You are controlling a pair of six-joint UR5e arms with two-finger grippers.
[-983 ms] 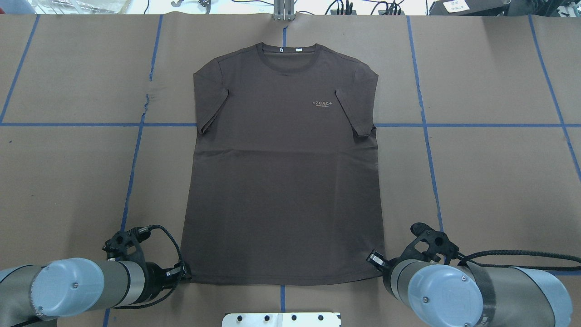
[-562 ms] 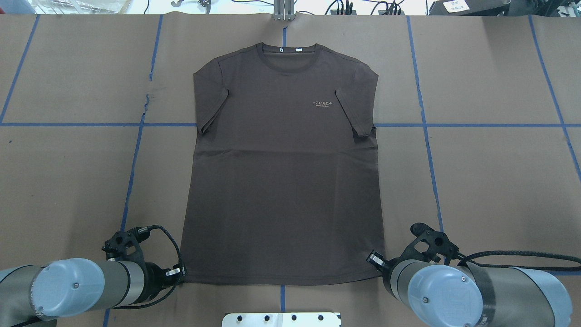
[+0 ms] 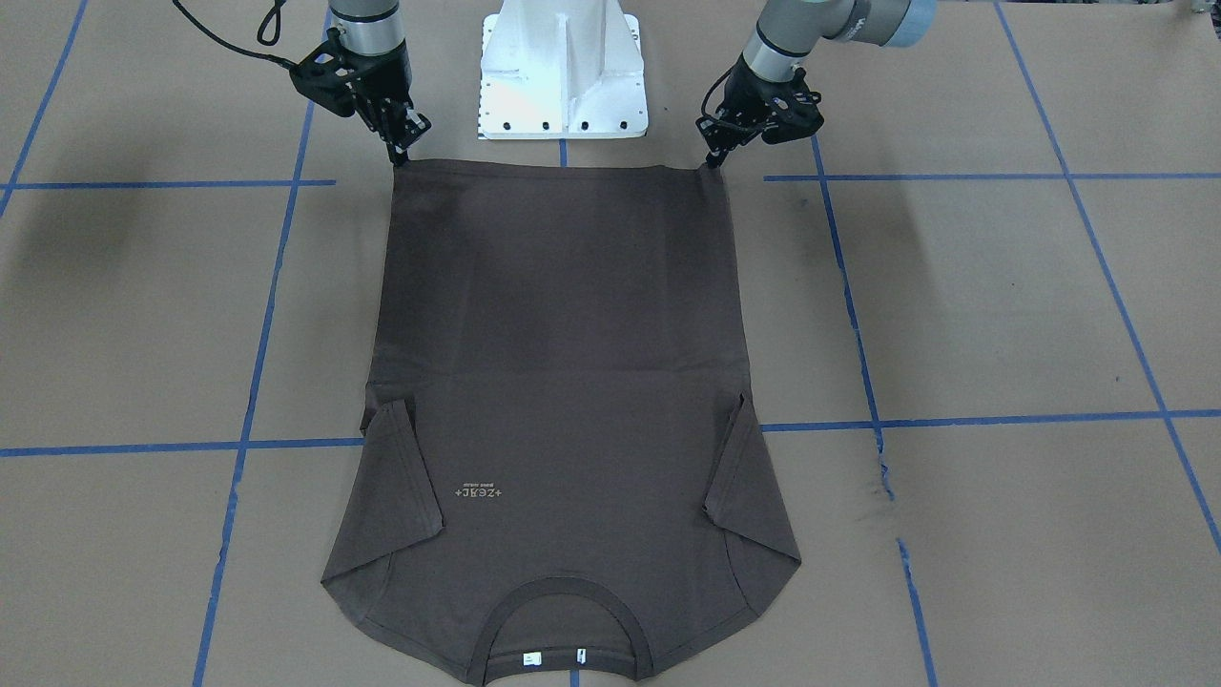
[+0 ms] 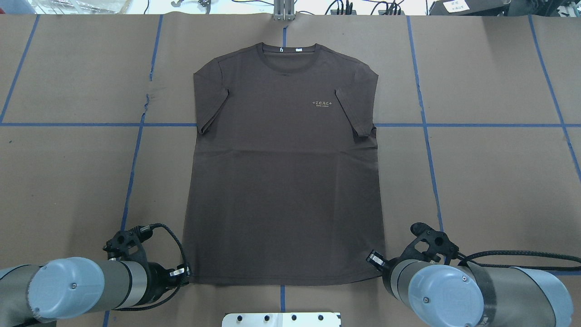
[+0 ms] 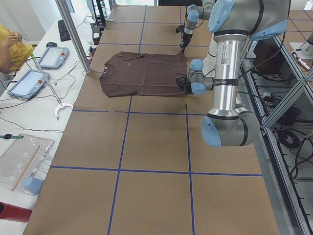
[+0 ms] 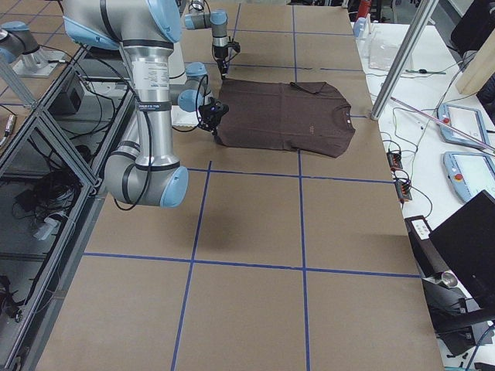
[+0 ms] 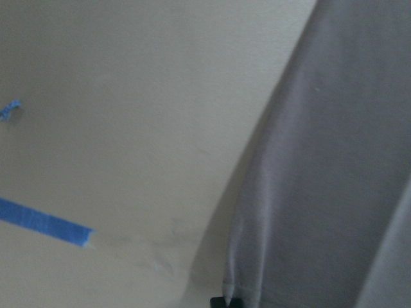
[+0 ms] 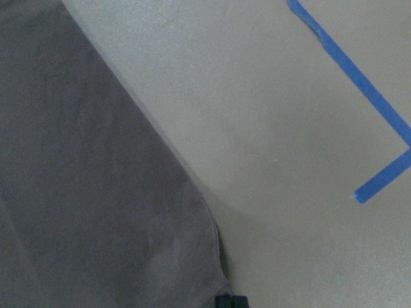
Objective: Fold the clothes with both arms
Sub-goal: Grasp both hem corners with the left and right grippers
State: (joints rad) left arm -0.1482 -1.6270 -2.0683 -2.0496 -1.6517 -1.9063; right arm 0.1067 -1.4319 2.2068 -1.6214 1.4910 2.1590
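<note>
The dark brown T-shirt [image 4: 281,181] lies flat on the brown paper table, collar at the far side and hem toward me; it also shows in the front view [image 3: 563,363]. My left gripper [image 4: 185,274] is at the hem's left corner, seen on the right in the front view [image 3: 711,164]. My right gripper [image 4: 374,261] is at the hem's right corner [image 3: 399,157]. In the left wrist view the cloth [image 7: 334,192] puckers toward the fingertips [image 7: 226,301]. In the right wrist view the shirt edge [image 8: 83,192] curves into the fingertips [image 8: 230,300]. Both look shut on the corners.
The white pedestal base [image 3: 563,67] stands just behind the hem between the arms. Blue tape lines [image 4: 136,150] cross the table. Side benches with tablets [image 5: 49,56] and a metal post [image 5: 73,34] lie along the table's side edges.
My left gripper closed on the hem corner and rose slightly. The right arm and the shirt's body have not moved.
</note>
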